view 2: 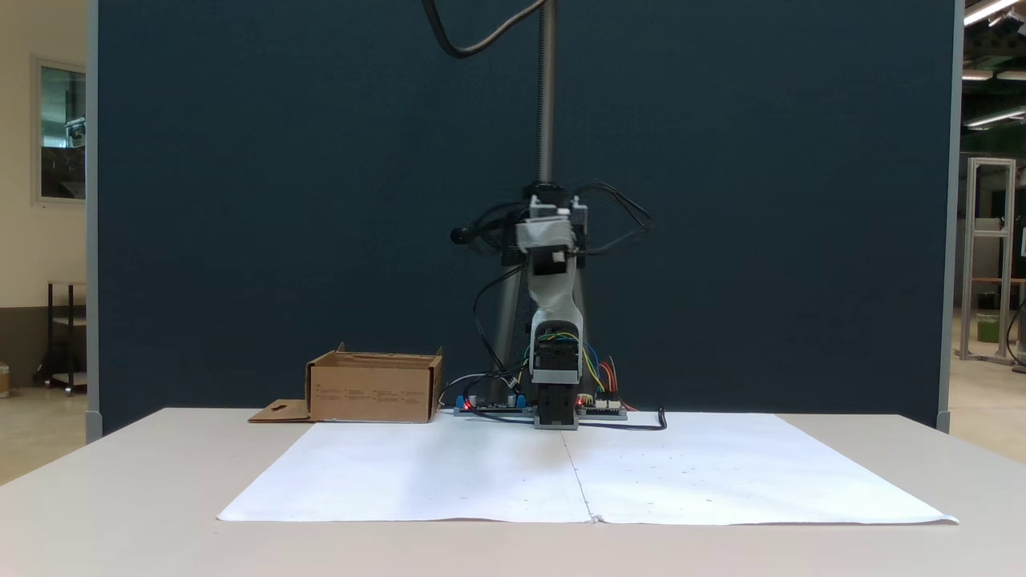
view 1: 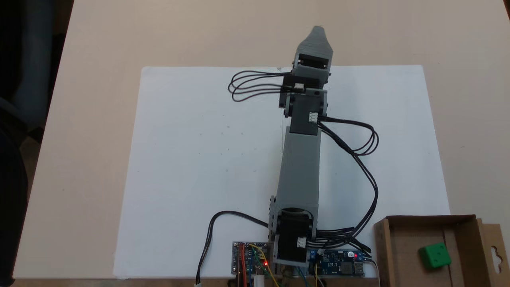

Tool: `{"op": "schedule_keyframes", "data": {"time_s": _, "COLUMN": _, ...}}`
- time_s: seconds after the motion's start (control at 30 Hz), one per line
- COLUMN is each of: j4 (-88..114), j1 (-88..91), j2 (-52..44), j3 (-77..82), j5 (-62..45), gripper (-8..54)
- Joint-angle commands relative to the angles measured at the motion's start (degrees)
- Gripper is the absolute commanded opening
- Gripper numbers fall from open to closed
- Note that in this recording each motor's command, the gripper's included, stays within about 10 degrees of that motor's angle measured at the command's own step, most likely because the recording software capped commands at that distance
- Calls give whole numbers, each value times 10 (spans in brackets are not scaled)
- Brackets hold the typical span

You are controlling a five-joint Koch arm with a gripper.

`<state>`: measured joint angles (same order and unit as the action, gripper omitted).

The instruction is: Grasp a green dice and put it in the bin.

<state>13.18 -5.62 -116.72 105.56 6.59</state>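
The green dice point(view 1: 435, 255) lies inside the bin point(view 1: 402, 247), a low brown cardboard box at the bottom right of a fixed view. Its side flap point(view 1: 495, 247) has a hanger-hole cutout. The same bin point(view 2: 373, 393) stands left of the arm's base in a fixed view, and its walls hide the dice there. My arm stretches out over the white paper, far from the box. My gripper point(view 1: 318, 30) points away from the base and shows as a single grey tip. It faces the camera as a grey block, gripper point(view 2: 547, 238), raised above the table. Nothing shows in it.
A large white paper sheet point(view 1: 199, 159) covers the middle of the beige table point(view 1: 87, 119). Circuit boards point(view 1: 249, 261) with lit LEDs and black cable loops point(view 1: 358, 143) sit around the arm's base. A metal pole point(view 2: 547, 96) and a dark blue partition point(view 2: 280, 200) stand behind.
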Motion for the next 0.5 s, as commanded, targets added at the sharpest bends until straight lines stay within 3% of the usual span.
{"op": "schedule_keyframes", "data": {"time_s": 0.0, "j4": -93, "j1": 6, "j2": -52, "j3": 20, "j5": 25, "gripper": 437}}
{"op": "schedule_keyframes", "data": {"time_s": 0.47, "j4": -335, "j1": 2, "j2": -181, "j3": 348, "j5": -57, "gripper": 443}}
